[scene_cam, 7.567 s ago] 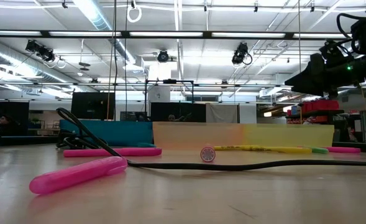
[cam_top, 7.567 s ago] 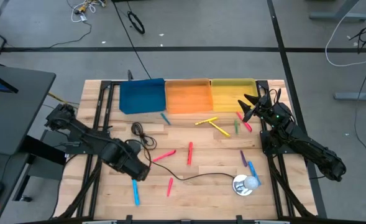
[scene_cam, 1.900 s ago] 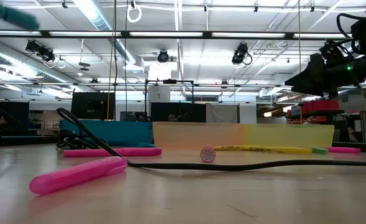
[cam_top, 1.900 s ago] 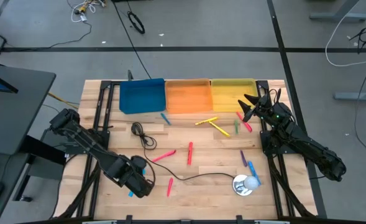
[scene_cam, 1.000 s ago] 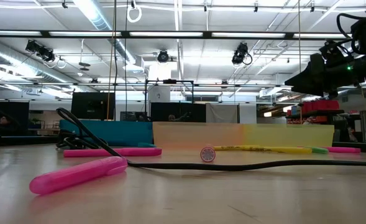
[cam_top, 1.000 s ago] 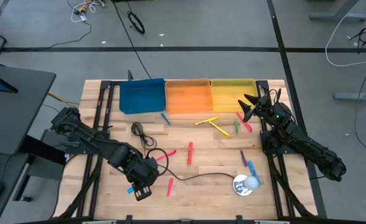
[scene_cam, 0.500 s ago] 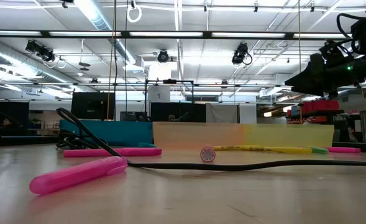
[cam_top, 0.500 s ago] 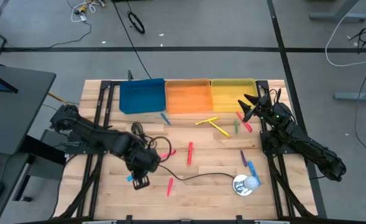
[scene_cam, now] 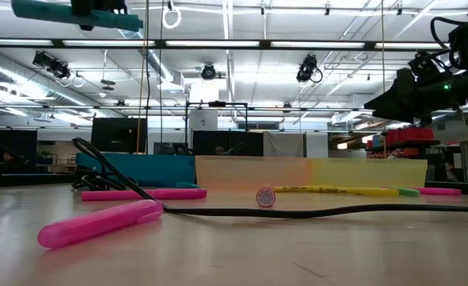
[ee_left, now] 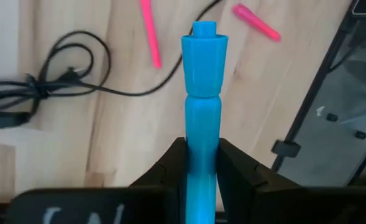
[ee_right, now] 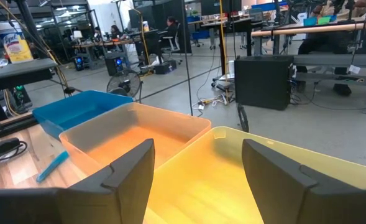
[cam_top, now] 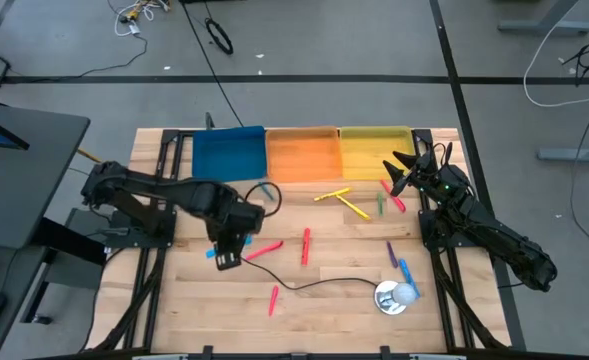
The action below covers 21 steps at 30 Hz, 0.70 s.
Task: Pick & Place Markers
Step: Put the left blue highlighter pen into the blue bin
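Left tool (cam_top: pixel 226 256): above the middle-left of the wooden tabletop (cam_top: pixel 344 300), its two dark fingers (ee_left: pixel 235 171) clamped on a blue marker (ee_left: pixel 202 118). The marker stands out past the fingertips, cap end forward, clear of the wood.
Held marker from the side: in the low view it shows as a teal bar (scene_cam: pixel 47 11) high above the tabletop, roughly level.
Right tool (cam_top: pixel 406 172): waits at the right edge of the tabletop, just in front of the yellow tray (cam_top: pixel 374 150); its fingers (ee_right: pixel 127 168) stand apart with nothing between them.
Trays: a blue tray (cam_top: pixel 228 153), an orange tray (cam_top: pixel 302 153) and the yellow one stand side by side, touching, along the far edge.
Loose markers: two yellow markers (cam_top: pixel 342 200) lie crossed near the orange and yellow trays, with a green marker (cam_top: pixel 380 204) and a pink marker (cam_top: pixel 398 202) beside the right tool. A small blue marker (cam_top: pixel 266 190) lies just in front of the orange tray. A red marker (cam_top: pixel 305 246) and a pink one (cam_top: pixel 264 249) lie mid-tabletop, another pink marker (cam_top: pixel 273 299) nearer the front edge. A purple marker (cam_top: pixel 391 254) and a blue marker (cam_top: pixel 405 272) lie on the right side.
Black cable (cam_top: pixel 319 287): runs across the tabletop to a round silver-white object (cam_top: pixel 395 295) near the front right.
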{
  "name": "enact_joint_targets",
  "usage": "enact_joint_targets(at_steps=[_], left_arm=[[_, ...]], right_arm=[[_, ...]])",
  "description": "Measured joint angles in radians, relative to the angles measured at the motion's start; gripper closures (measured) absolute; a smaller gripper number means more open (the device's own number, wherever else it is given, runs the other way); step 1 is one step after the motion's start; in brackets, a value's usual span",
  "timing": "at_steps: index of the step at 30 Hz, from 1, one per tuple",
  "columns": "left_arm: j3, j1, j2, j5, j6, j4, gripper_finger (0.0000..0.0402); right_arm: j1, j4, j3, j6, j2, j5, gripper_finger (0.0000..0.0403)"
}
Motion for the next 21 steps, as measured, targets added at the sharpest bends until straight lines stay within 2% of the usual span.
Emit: enact_joint_targets(at_steps=[21], left_arm=[[0.0,0.415,0.0,-0.016,0.393,-0.043,0.0336]], right_arm=[[0.0,0.0,0.0,0.0,0.0,0.0,0.0158]])
